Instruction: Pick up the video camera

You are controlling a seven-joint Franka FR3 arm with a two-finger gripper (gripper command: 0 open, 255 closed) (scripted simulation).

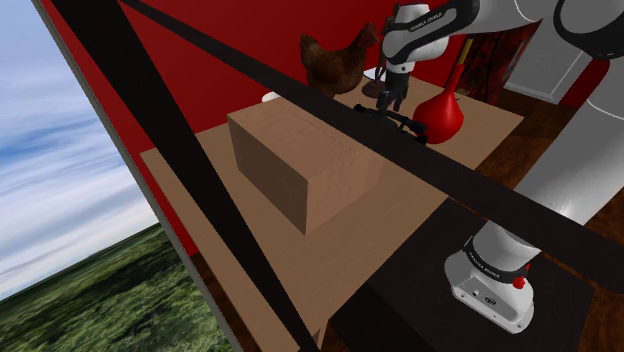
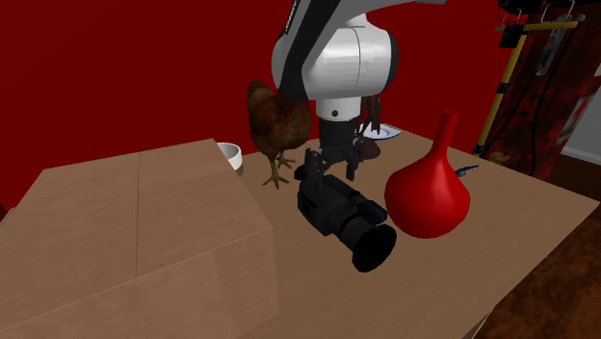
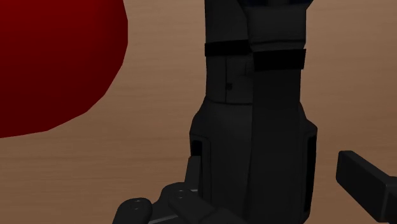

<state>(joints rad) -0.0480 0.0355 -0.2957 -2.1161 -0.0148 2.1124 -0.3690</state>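
The black video camera (image 2: 343, 214) lies on the wooden table (image 2: 501, 231) with its lens pointing toward the second exterior view's lower right. It sits between a brown hen figure (image 2: 277, 119) and a red vase (image 2: 427, 196). My gripper (image 2: 339, 169) hangs straight down over the camera's rear end, open. In the wrist view the camera body (image 3: 254, 121) stands between the two fingers, and the right finger (image 3: 368, 183) is a small gap away from it. In the shoulder view the gripper (image 1: 392, 100) is just above the camera (image 1: 403, 123), beside the vase (image 1: 440, 115).
A large cardboard box (image 2: 135, 231) takes up the table's near left in the second exterior view. A white bowl (image 2: 229, 154) peeks out behind it. A red wall backs the table. Black beams (image 1: 300, 95) cross the shoulder view, and the stand (image 1: 490, 285) is at its lower right.
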